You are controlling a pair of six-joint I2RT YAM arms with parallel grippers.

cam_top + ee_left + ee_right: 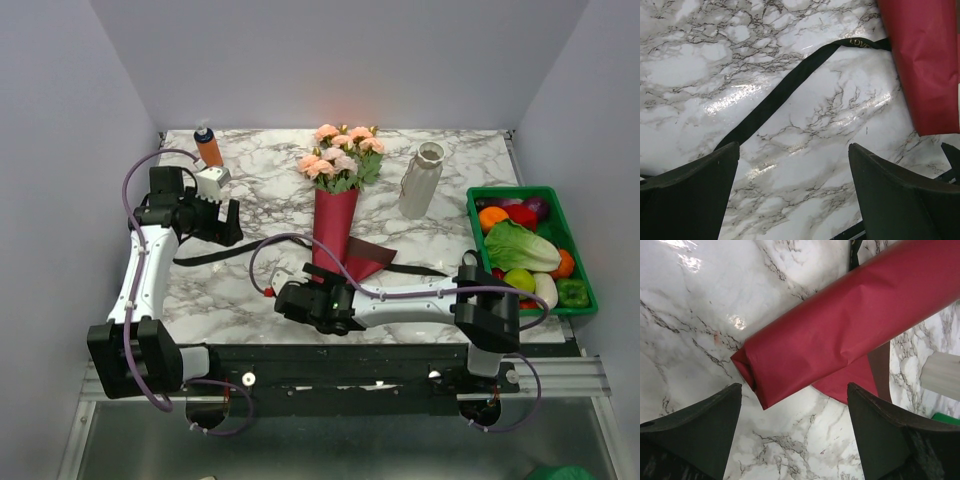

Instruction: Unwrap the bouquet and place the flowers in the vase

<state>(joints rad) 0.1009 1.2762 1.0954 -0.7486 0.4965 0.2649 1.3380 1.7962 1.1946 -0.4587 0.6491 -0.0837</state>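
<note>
Pincers: left pincer (792, 150) gapes wide with nothing in it, hovering over bare marble beside the ribbon (770, 105). The right pincer (795, 387) is equally wide and unladen, with the cone's folded tip lying just ahead of its gap and apparently untouched.
Bouquet: the bouquet (335, 215) lies flat mid-table, heads toward the far wall and tip toward the arms.
Wrap: red paper is rolled round the stems, and one darker flap lies open to the right of the tip.
Ribbon: looks untied, a flat black strip trailing out from the cone to both sides.
Flowers: the flowers (340, 155) sit bunched in the cone's mouth, none drawn out.
Vase: the vase (420, 180) stands right of the heads, apart from them, with nothing visible in it.
Why so: lying down, the cone probably lets both pincers work the paper. The left waits near the loose ribbon, likely to drag it clear, and the right is lined up on the tip to pinch it.
Stage: early, I judge, with the tie loosened and the paper not yet off.
Surface: the table (270, 200) is glossy white marble pattern with grey veins and glare, so the cone may slide when tugged.
Room: plain pale walls on three sides, an orange bottle (208, 148) at the far left, and a green bin (510, 190) of produce at the right edge.
</note>
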